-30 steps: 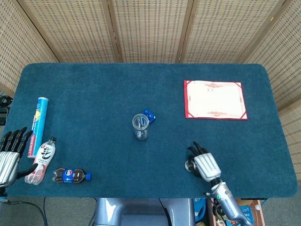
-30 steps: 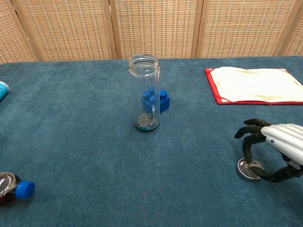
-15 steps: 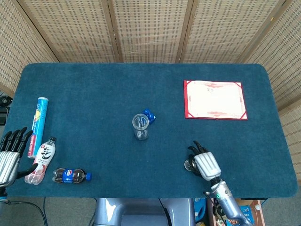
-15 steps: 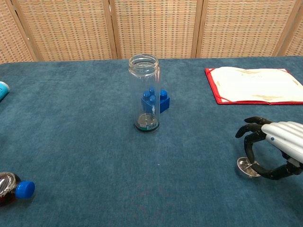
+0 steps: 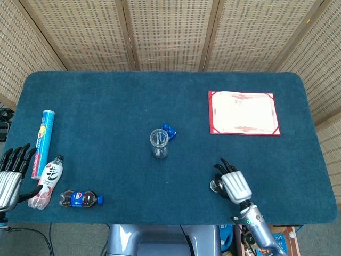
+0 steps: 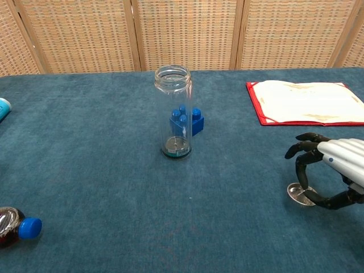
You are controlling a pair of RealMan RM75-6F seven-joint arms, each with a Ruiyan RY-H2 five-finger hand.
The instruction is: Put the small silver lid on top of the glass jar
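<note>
Silver lid (image 6: 300, 193) pinched between thumb and fingers of right hand (image 6: 333, 170), near table's (image 5: 106, 106) front edge. Glass jar (image 6: 174, 112) upright mid-table, uncapped. Left hand (image 5: 11, 173) idle at far left, fingers apart.

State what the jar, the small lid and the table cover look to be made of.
Jar: clear glass, the blue brick shows through. Small lid: likely metal, silvery and shiny. Table cover: dark blue fabric, matte with a felt-like nap.
</note>
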